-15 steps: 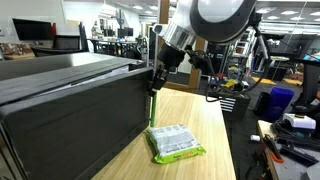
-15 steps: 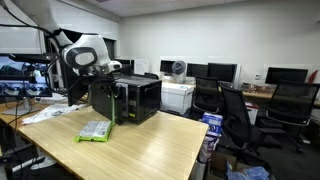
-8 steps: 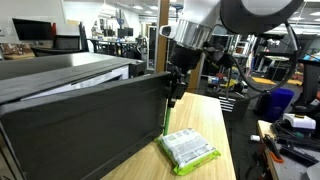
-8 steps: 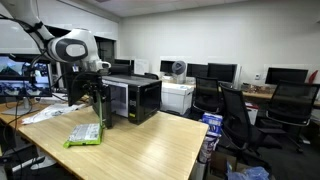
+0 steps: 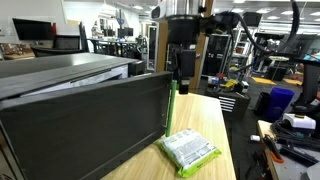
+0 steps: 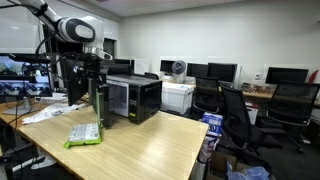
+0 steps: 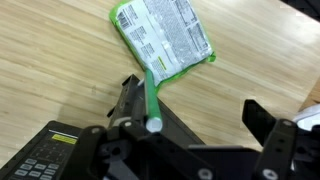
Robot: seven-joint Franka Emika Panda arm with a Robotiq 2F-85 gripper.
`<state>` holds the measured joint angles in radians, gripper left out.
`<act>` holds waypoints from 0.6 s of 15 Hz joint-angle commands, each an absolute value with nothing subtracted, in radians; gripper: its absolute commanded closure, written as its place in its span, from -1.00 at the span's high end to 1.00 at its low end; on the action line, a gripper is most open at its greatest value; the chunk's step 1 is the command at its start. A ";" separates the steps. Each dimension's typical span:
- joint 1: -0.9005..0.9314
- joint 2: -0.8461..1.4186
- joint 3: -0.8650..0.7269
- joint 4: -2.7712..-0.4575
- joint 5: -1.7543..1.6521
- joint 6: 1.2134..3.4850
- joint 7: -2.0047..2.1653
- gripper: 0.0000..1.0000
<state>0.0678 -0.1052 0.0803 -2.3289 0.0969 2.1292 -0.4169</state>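
Two fingers are standing wide apart on the gripper (image 7: 190, 130), holding nothing. In the wrist view the green handle rod (image 7: 148, 95) is sitting just inside the finger at nine o'clock, seemingly clear of the pad. The rod is running upright along the free edge of the open microwave door (image 5: 100, 125), directly below the gripper in both exterior views. It is looking thin, stiff and smooth, so it is probably slippery. The best hold is likely at mid-length, pads squarely across it, following the light door's hinge arc. A green packet (image 7: 165, 40) is lying flat on the wooden table (image 7: 60, 60) at twelve o'clock, near the door's edge.
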 commanded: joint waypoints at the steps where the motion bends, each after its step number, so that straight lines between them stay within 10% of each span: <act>1: 0.064 -0.062 0.040 -2.149 0.137 1.899 -0.497 1.00; 6: 0.023 0.037 -0.014 -1.899 0.132 1.766 -0.467 1.00; 7: 0.015 0.072 -0.020 -1.886 0.121 1.805 -0.471 0.50; 9: -0.004 0.142 -0.027 -1.881 0.127 1.894 -0.488 0.31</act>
<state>0.0207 0.0279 -0.0235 -1.9220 0.1169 1.8203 -0.4600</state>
